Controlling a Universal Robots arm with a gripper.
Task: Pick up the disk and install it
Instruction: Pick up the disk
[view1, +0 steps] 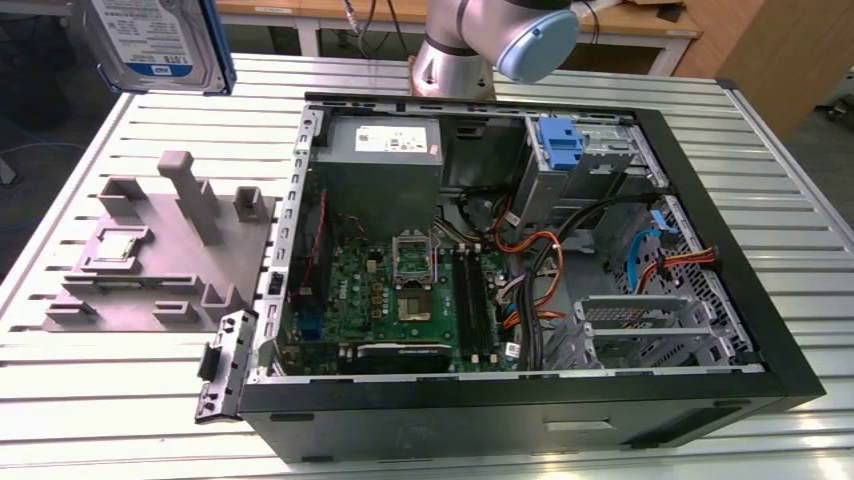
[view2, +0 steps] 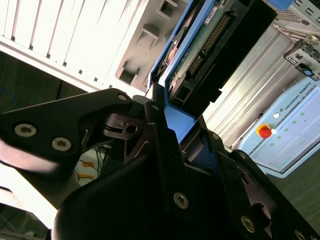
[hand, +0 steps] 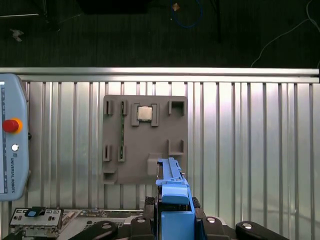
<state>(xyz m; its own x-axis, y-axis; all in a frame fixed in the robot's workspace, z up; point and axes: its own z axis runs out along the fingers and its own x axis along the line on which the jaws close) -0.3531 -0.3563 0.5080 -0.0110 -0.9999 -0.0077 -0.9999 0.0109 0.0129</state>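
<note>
The disk (view1: 154, 45), silver-grey with a white-and-blue label and blue side rails, hangs high above the table's far corner at the exterior view's left. In the second wrist view my gripper (view2: 170, 115) is shut on the disk (view2: 210, 45), its black fingers (view2: 155, 125) clamped on the blue rail, with the drive's circuit board and connector facing the camera. The first wrist view has the disk (hand: 172, 192) edge-on, upright in the gripper (hand: 175, 220), above the grey fixture plate (hand: 145, 140).
The open computer case (view1: 747, 330) lies on the slatted table, motherboard and cables exposed, with a blue bracket (view1: 563, 140) in its drive bay. The grey fixture plate (view1: 147, 270) carries a small silver chip (hand: 145, 113). A teach pendant (hand: 12, 140) lies beside it. The arm's base (view1: 461, 60) stands behind the case.
</note>
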